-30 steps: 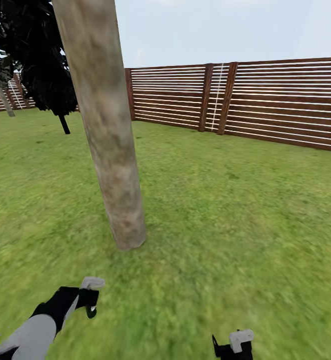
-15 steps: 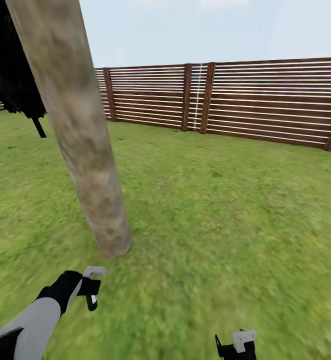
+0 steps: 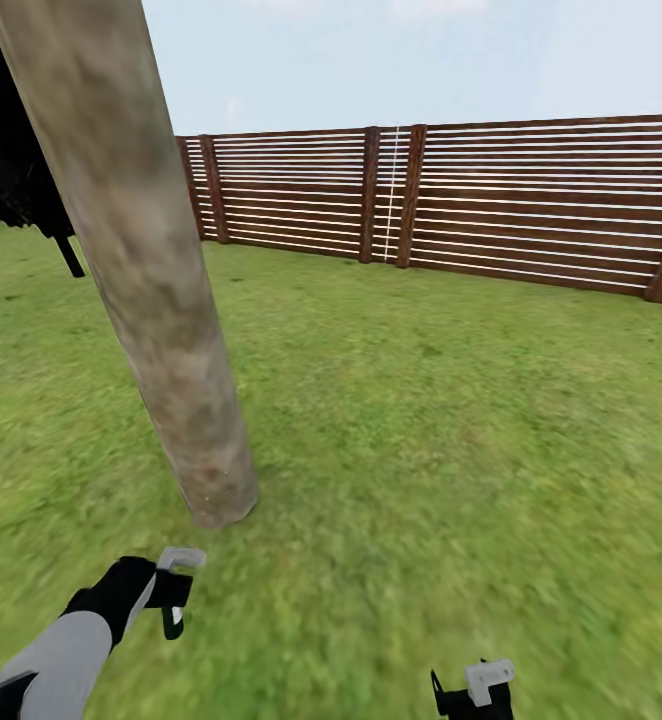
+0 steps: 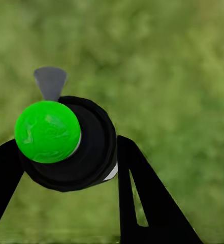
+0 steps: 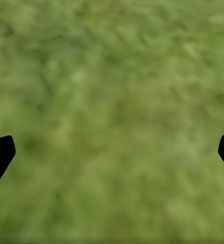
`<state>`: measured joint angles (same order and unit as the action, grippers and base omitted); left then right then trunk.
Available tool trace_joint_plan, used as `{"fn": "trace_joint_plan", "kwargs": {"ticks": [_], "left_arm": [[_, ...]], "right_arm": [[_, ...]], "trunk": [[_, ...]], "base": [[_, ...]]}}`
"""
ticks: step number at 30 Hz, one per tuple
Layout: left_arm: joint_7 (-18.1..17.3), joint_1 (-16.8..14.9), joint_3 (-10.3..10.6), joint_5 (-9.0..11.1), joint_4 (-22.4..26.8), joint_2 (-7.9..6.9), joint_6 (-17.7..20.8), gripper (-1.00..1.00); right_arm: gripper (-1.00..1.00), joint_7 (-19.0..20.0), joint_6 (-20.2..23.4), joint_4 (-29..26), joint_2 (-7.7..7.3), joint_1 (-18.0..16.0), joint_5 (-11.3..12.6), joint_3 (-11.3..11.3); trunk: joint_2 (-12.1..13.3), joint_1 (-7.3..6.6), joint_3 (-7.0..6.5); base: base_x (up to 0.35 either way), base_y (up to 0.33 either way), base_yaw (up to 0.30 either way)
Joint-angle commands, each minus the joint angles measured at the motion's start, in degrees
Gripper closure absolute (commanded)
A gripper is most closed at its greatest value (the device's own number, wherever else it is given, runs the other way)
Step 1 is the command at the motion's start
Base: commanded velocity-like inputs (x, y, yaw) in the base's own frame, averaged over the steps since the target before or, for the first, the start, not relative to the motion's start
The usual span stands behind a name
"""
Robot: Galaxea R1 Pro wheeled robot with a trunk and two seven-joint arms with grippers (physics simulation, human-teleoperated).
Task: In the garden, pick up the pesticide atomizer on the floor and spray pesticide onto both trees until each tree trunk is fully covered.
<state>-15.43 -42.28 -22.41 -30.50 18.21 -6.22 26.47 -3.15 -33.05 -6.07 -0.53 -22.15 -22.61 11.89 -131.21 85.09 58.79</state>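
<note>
The pesticide atomizer (image 4: 94,152) is a round black bottle with a bright green cap and a grey nozzle. My left gripper (image 4: 66,147) is shut on it, one black finger on each side. In the head view the left gripper (image 3: 171,605) hovers low over the grass, just short of the base of a tree trunk (image 3: 161,300), a thick pale grey-brown mottled column leaning up out of the picture. My right gripper (image 5: 112,152) is open over bare grass with nothing between its fingers, and it shows at the lower edge of the head view (image 3: 469,692).
Green lawn (image 3: 451,430) spreads to the right and ahead. A brown horizontal-slat fence (image 3: 531,200) bounds it at the back. A dark, narrow tree (image 3: 21,180) stands behind the trunk at the far left.
The head view has swung to the right, so the trunk now sits further left and nearer. The left gripper still holds the atomizer and has dropped a little in the picture.
</note>
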Motion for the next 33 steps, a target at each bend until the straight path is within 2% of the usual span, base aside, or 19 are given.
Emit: {"fn": "trace_joint_plan", "kwargs": {"ticks": [1, 4, 7, 9, 10, 11, 12, 13, 15, 17, 20, 23, 25, 26, 27, 29, 30, 31, 33], "left_arm": [[0.0, 0.7, 0.1, 0.6, 0.1, -0.19, 0.0, 1.0], [0.0, 1.1, 0.1, 0.9, 0.3, 0.75, -0.2, 1.0], [0.0, 0.8, 0.0, 1.0, 0.5, 4.64, -0.3, 1.0], [0.0, 0.6, 0.0, 1.0, 2.2, 6.34, -0.3, 1.0], [0.0, 0.6, -0.3, 1.0, 5.1, 6.26, -0.3, 1.0], [0.0, 0.8, -0.4, 0.9, 7.9, 5.42, -0.2, 1.0], [0.0, 1.0, -0.4, 0.9, 9.9, 3.68, -0.1, 1.0], [-0.1, 1.0, -0.4, 1.0, 10.7, 2.31, -0.1, 1.0], [-0.2, 1.1, 0.0, 1.0, 11.5, 1.22, -0.2, 1.0], [-0.4, 0.8, 0.4, 1.0, 11.7, 2.38, -0.2, 1.0], [-0.3, 0.3, 1.0, 1.0, 12.9, 6.08, 0.3, 1.0], [-0.7, -0.1, 0.7, 1.0, 18.9, 5.37, 1.4, 1.0], [-1.0, 0.0, 0.7, 1.2, 22.2, 3.1, 4.9, 1.0], [-1.1, 0.1, 0.9, 1.2, 23.1, 3.05, 5.6, 1.0], [-1.2, 0.1, 1.0, 1.2, 23.9, 3.27, 6.0, 1.0], [-1.4, -0.1, 1.1, 1.2, 24.4, 4.72, 6.2, 1.0], [-1.5, -0.1, 1.2, 1.2, 24.6, 6.41, 6.2, 1.0], [-1.5, -0.1, 1.6, 1.2, 25.1, 7.4, 6.3, 1.0], [-1.6, -0.1, 2.0, 1.2, 27.4, 7.55, 6.4, 1.0]], "right_arm": [[-1.0, 0.0, 0.0, 0.0, 0.0, 0.0, 0.0, 0.0], [-1.0, 0.0, 0.0, 0.0, -0.02, 0.0, 0.0, 0.0], [-1.0, 0.1, 0.0, 0.1, 0.0, 0.0, 0.0, 0.0], [-1.0, 0.0, 0.0, 0.1, -0.06, 0.0, 0.0, 0.0], [-1.0, 0.0, 0.0, 0.1, -0.07, 0.0, 0.0, 0.0], [-1.0, 0.0, 0.0, 0.1, -0.13, 0.0, 0.0, 0.0], [-1.0, 0.0, 0.0, 0.1, -0.13, 0.0, 0.0, 0.0], [-1.0, 0.0, 0.0, 0.1, -0.14, 0.0, 0.0, 0.0], [-1.0, 0.0, 0.0, 0.1, -0.11, 0.0, 0.0, 0.0], [-1.0, 0.0, 0.0, 0.1, -0.09, 0.0, 0.0, 0.0], [-1.0, 0.0, 0.1, 0.1, -0.11, 0.0, -0.1, 0.0], [-1.0, 0.0, 0.1, 0.1, -0.09, 0.0, -0.1, 0.0], [-1.0, 0.0, 0.1, 0.2, -0.08, 0.0, -0.1, 0.0], [-1.0, 0.0, 0.1, 0.2, -0.08, 0.0, -0.1, 0.0], [-1.0, 0.0, 0.1, 0.2, -0.08, 0.0, -0.1, -0.1], [-1.0, 0.0, 0.1, 0.2, -0.08, 0.0, -0.1, -0.1], [-1.0, 0.0, 0.1, 0.2, -0.09, 0.0, -0.1, 0.0], [-1.0, 0.0, 0.1, 0.2, -0.08, 0.0, -0.1, -0.1], [-1.0, 0.0, 0.1, 0.2, -0.08, 0.0, -0.1, -0.1]], "trunk": [[0.0, 0.0, -0.01], [0.0, 0.0, -0.01], [0.0, 0.0, -0.01], [0.0, 0.0, -0.01], [0.0, 0.0, -0.01], [0.0, 0.0, -0.01], [0.0, 0.0, -0.01], [0.0, 0.0, -0.01], [0.0, 0.0, -0.01], [0.0, 0.0, -0.01], [0.0, 0.0, -0.01], [0.0, 0.0, -0.01], [0.0, 0.0, -0.01], [0.0, 0.0, -0.01], [0.0, 0.0, -0.01], [0.0, 0.0, -0.01], [0.0, 0.0, -0.01], [0.0, 0.0, -0.01], [0.0, 0.0, -0.01]], "base": [[-0.163, 0.0, 0.0], [-0.191, 0.0, 0.0], [-0.028, 0.0, 0.0], [-0.004, 0.0, 0.0], [-0.001, 0.0, 0.0], [-0.017, 0.0, 0.0], [-0.137, 0.036, 0.0], [-0.225, 0.07, 0.0], [-0.275, 0.082, 0.0], [-0.114, 0.03, 0.0], [-0.024, 0.006, 0.0], [-0.001, 0.0, 0.0], [0.0, 0.0, 0.0], [0.0, 0.0, 0.0], [-0.013, 0.0, 0.0], [-0.189, 0.0, 0.0], [-0.304, 0.0, 0.0], [-0.324, 0.0, 0.0], [-0.3, 0.0, 0.0]]}}
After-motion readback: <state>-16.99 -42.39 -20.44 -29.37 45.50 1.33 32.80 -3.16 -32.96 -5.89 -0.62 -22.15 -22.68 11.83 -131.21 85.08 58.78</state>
